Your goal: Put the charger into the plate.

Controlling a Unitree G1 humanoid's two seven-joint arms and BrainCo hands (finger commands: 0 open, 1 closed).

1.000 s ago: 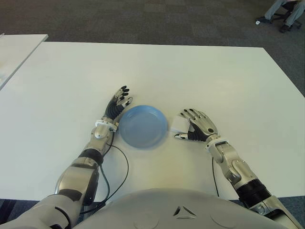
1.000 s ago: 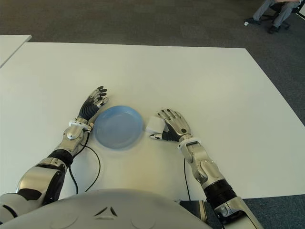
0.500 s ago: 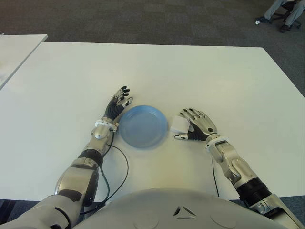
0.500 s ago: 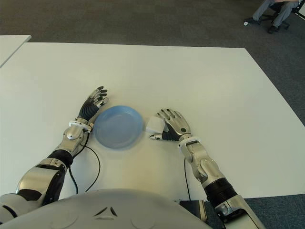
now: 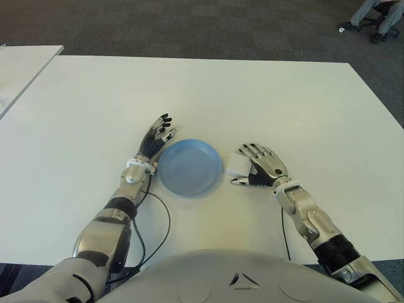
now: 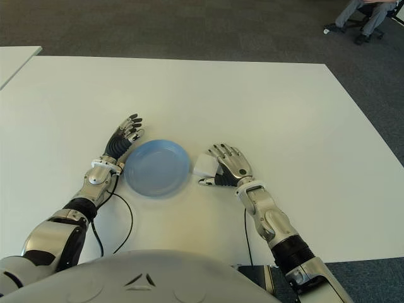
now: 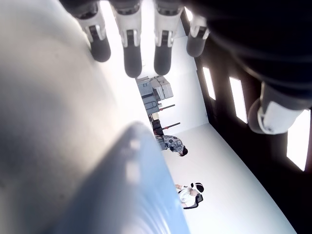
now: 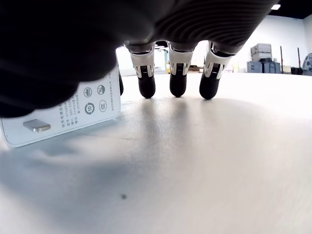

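Charger [image 5: 235, 165], a small white block, lies on the table [image 5: 265, 101] just beside the plate's right rim, outside the dish; right hand [image 5: 264, 166] sits palm down against its right side, fingers [image 8: 177, 73] stretched and loosely spread, thumb tip near the charger's near corner; in the right wrist view the printed face and a metal prong of the charger show next to the palm, fingertips down at the tabletop, nothing clasped; blue plate [image 5: 189, 167] lies toward the table's near edge, around the middle of its width; left hand [image 5: 156, 137] shows at the plate's left rim, fingers straight and fanned toward the far edge, holding nothing; a black cable [image 5: 165, 222] loops on the table by the left forearm.
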